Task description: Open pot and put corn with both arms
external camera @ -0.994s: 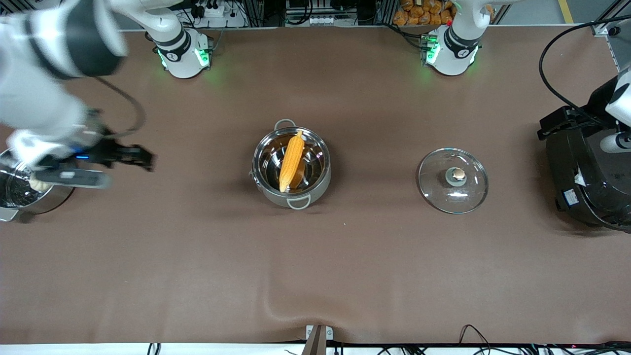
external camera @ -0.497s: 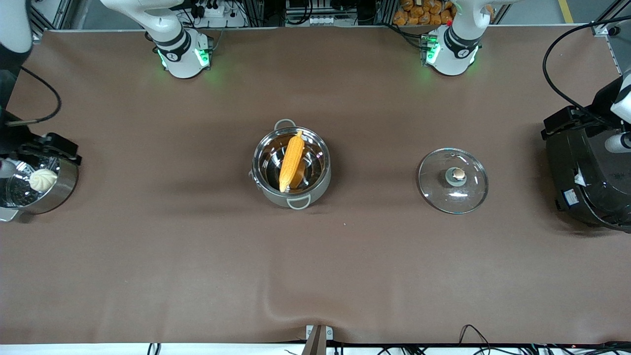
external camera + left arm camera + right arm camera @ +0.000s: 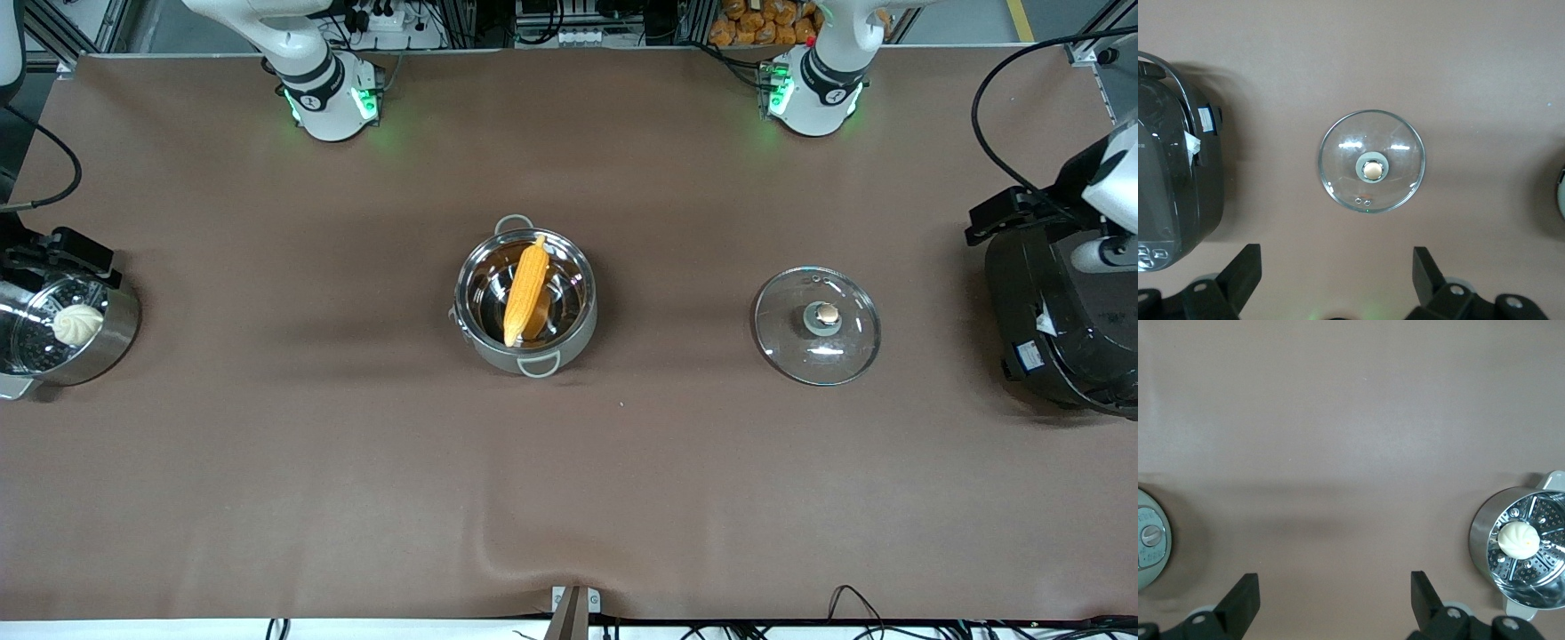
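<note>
The shiny steel pot (image 3: 524, 307) stands uncovered at the table's middle. The yellow-orange corn (image 3: 524, 289) lies slanted inside it, its pale tip against the rim toward the robots' bases. The pot's glass lid (image 3: 816, 325) lies flat on the table toward the left arm's end, also seen as the lid (image 3: 1371, 170) in the left wrist view. My left gripper (image 3: 1336, 267) hangs high and open, with nothing between its fingers. My right gripper (image 3: 1335, 587) is open and holds nothing, high over bare table beside the steamer pot (image 3: 1528, 543).
A steel steamer pot (image 3: 107, 333) with a white bun (image 3: 77, 324) stands at the right arm's end of the table. A large black rice cooker (image 3: 1062, 320) stands at the left arm's end. A cable (image 3: 991, 133) loops above it.
The right arm has swung away from the table's middle and up, to the table's edge over the steamer pot. The left arm's hand has shifted slightly. Pot, corn and lid have not moved.
</note>
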Controlling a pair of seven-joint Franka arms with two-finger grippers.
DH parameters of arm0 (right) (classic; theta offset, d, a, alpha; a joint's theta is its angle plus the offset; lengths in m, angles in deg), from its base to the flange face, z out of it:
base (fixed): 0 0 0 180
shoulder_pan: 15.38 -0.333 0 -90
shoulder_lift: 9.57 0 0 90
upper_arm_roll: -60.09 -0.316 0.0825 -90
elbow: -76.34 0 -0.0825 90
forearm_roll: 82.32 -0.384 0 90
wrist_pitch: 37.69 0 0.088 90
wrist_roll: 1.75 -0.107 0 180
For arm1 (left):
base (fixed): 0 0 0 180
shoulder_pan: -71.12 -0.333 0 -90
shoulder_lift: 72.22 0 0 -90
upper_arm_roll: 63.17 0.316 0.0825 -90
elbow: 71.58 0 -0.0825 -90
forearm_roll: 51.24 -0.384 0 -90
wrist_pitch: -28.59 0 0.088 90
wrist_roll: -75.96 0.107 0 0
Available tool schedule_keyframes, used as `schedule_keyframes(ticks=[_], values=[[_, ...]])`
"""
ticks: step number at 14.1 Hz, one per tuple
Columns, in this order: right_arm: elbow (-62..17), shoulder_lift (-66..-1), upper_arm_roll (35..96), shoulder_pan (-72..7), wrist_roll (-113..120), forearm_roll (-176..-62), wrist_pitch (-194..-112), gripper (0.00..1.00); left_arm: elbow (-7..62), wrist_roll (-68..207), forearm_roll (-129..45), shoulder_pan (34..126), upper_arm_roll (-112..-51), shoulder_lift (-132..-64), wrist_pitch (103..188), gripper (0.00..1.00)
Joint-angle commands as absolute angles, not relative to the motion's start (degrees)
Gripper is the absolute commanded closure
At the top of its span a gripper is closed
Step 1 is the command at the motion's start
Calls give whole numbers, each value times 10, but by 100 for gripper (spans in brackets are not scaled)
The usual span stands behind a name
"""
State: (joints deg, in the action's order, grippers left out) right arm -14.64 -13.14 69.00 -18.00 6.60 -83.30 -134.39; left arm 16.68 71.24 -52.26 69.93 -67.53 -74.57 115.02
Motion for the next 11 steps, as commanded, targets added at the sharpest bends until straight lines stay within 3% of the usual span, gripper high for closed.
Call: schedule_keyframes(ticks=[1, 11], values=[[-166, -111, 685, -173, 71, -836, -1338, 0, 178, 720, -555, 696, -695, -730, 1151, 0], [-165, -115, 688, -185, 26, -839, -1314, 0, 165, 717, -543, 695, -696, -735, 1149, 0]])
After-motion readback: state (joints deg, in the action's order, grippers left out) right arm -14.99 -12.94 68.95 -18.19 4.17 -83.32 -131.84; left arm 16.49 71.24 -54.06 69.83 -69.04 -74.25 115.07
